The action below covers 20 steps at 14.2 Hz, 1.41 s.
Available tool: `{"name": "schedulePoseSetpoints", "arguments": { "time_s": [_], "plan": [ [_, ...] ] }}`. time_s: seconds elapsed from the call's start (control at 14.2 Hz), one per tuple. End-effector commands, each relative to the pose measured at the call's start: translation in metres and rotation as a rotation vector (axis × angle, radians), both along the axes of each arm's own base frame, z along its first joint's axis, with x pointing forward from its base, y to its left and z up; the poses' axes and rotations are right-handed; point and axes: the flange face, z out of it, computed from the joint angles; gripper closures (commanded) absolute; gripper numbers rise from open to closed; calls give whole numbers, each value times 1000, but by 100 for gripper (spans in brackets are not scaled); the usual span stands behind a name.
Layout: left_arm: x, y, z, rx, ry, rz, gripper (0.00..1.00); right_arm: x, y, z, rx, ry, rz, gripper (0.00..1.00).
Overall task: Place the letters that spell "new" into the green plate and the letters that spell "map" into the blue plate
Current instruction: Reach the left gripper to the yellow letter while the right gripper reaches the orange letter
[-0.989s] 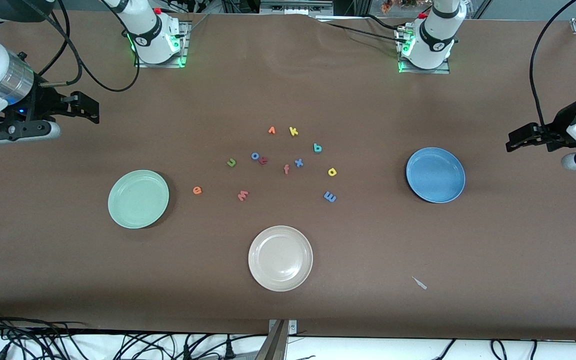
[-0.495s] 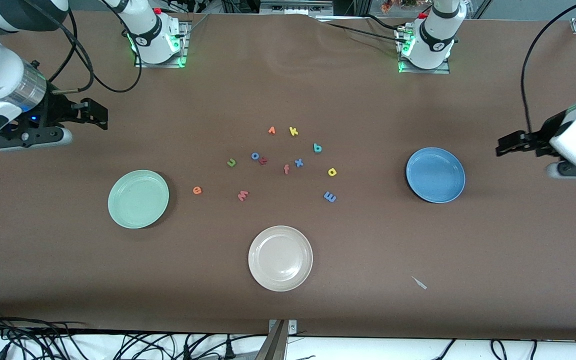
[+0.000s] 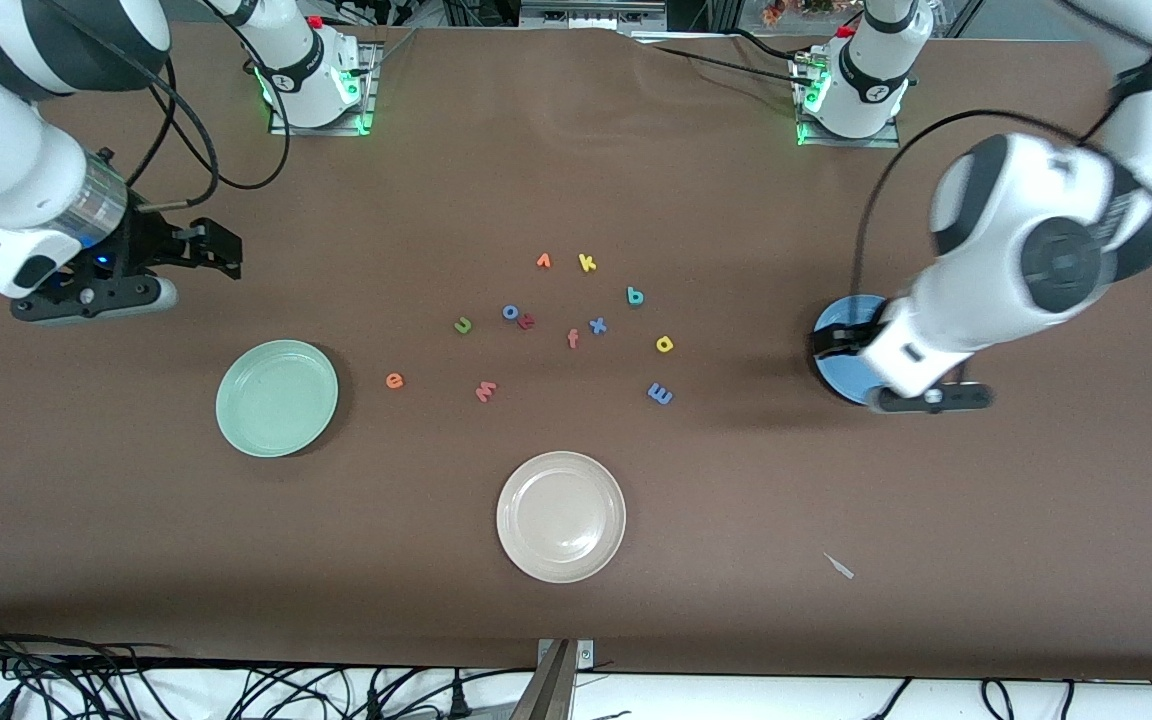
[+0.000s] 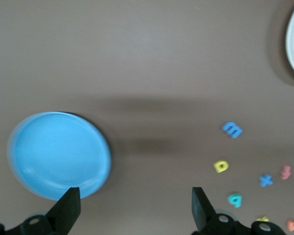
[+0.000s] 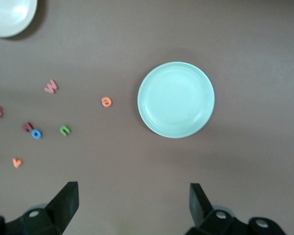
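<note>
Both hands empty, fingers apart; no letter lifted yet.
Right hand (image 3: 221, 250) hovers high, not yet above green plate (image 3: 276, 398); n (image 3: 463, 325), e (image 3: 394, 380), w (image 3: 486, 391), p (image 3: 635, 296), a (image 3: 664, 344), m (image 3: 660, 394) lie flat on surface: light, soft, thin; pinch edges. Left hand (image 3: 836, 340) over blue plate (image 3: 841, 318).

Even, diffuse overhead light fills the front view, and the brown desk (image 3: 576, 620) shows no glare. Shadows are soft and short: a dark crescent hugs the green plate (image 3: 277, 398) on its edge toward the left arm's end of the desk, and a broad, faint shadow lies on the desk beside the blue plate (image 3: 836, 318). Green indicator lights glow at both arm bases. The left arm is smeared by motion blur in the front view. The left wrist view is blurred throughout, the blue plate's rim doubled; the right wrist view is sharp.
</note>
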Motion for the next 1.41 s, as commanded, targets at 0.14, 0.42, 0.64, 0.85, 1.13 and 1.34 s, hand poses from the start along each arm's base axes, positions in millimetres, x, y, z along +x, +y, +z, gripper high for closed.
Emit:
{"name": "schedulePoseSetpoints", "arguments": {
  "time_s": [0.14,0.42,0.64,0.85,1.13,1.34],
  "plan": [
    [-15,-81,-61,-2,-8,24,0,20,38,-45,25,-9,-38,0],
    [-71,-127,-127,3,-21,-16,0,31,75,-95,12,-3,-60,0],
    [-91,-152,-158,-5,-41,27,0,33,97,-129,-3,5,-77,0],
    [-101,-169,-194,-4,-35,56,0,26,97,-166,-3,-21,-75,0],
    [-107,-177,-223,42,-38,23,0,17,94,-206,11,-61,-66,0],
    [-104,-176,-225,38,-43,26,8,-1,99,-244,31,-97,-62,0]
  ]
}}
